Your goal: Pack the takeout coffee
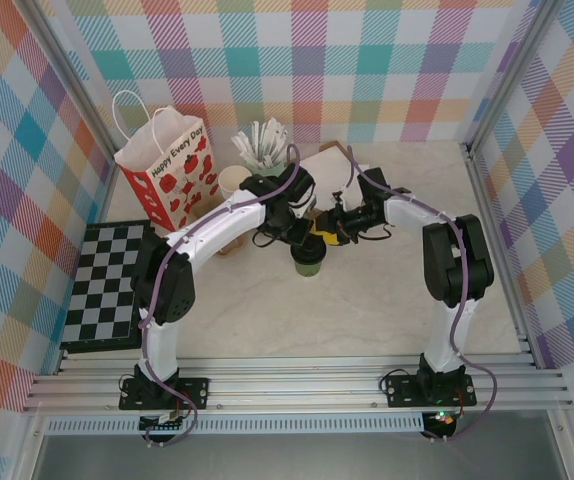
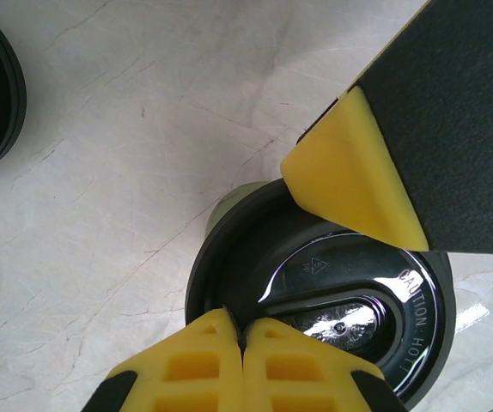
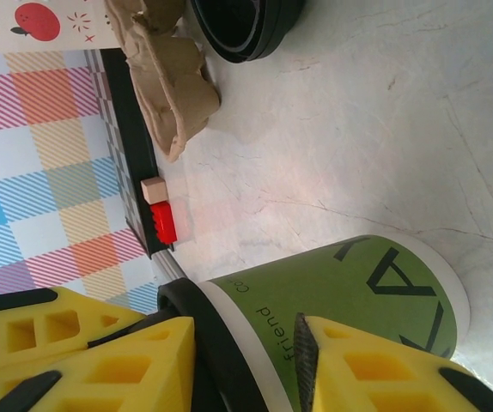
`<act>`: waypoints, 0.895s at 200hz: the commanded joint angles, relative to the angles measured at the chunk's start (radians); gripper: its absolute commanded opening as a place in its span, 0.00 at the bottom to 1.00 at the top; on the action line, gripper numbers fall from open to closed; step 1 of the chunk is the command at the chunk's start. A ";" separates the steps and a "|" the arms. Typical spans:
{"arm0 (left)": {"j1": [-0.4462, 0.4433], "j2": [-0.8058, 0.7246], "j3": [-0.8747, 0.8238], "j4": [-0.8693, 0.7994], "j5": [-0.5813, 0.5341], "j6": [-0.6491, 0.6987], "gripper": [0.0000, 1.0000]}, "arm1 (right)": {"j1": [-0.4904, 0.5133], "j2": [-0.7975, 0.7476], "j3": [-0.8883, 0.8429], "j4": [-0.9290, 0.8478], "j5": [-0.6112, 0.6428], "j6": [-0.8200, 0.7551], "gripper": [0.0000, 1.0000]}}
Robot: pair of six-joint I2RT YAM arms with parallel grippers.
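The takeout coffee [image 1: 308, 262] stands upright mid-table, a green paper cup [image 3: 358, 283] with a glossy black lid [image 2: 349, 300]. My left gripper [image 1: 300, 240] hangs right over it. Its yellow fingertips are pressed together [image 2: 242, 330] at the lid's near-left rim, with nothing pinched between them. My right gripper [image 1: 325, 238] reaches in from the right with its fingers apart [image 3: 246, 360]. One finger [image 2: 349, 180] lies over the lid's top edge. The other finger [image 3: 358, 369] sits against the cup's side wall.
A strawberry-print paper bag [image 1: 167, 165] stands back left beside cream cups [image 1: 232, 180] and a cup of white sticks [image 1: 262, 145]. A chessboard [image 1: 112, 285] lies at the left, with red and wooden blocks [image 3: 161, 219] beside it. Spare black lids [image 3: 246, 26] and a cardboard carrier [image 3: 169, 86] sit nearby.
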 commanded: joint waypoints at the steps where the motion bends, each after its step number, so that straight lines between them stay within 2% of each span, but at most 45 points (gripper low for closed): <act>1: -0.014 0.020 -0.043 -0.056 -0.056 -0.055 0.00 | 0.006 -0.046 0.000 -0.026 0.108 0.031 0.42; 18: -0.012 -0.010 -0.021 -0.086 -0.124 -0.136 0.00 | -0.011 -0.165 -0.013 0.042 0.247 0.132 0.55; 40: -0.013 -0.056 -0.020 -0.113 -0.174 -0.340 0.00 | -0.028 -0.308 -0.116 0.138 0.381 0.288 0.70; 70: -0.020 -0.121 -0.111 -0.041 -0.143 -0.592 0.00 | -0.016 -0.455 -0.370 0.368 0.403 0.489 0.85; 94: -0.039 -0.113 -0.064 -0.092 -0.214 -0.697 0.00 | 0.015 -0.578 -0.536 0.479 0.488 0.539 0.98; 121: -0.046 -0.076 -0.016 -0.177 -0.258 -0.848 0.00 | 0.058 -0.645 -0.642 0.555 0.494 0.532 1.00; 145: -0.050 -0.072 -0.043 -0.175 -0.266 -0.939 0.00 | 0.145 -0.662 -0.721 0.657 0.528 0.569 1.00; 179: -0.053 -0.070 -0.064 -0.164 -0.270 -0.994 0.00 | 0.247 -0.617 -0.764 0.811 0.592 0.598 1.00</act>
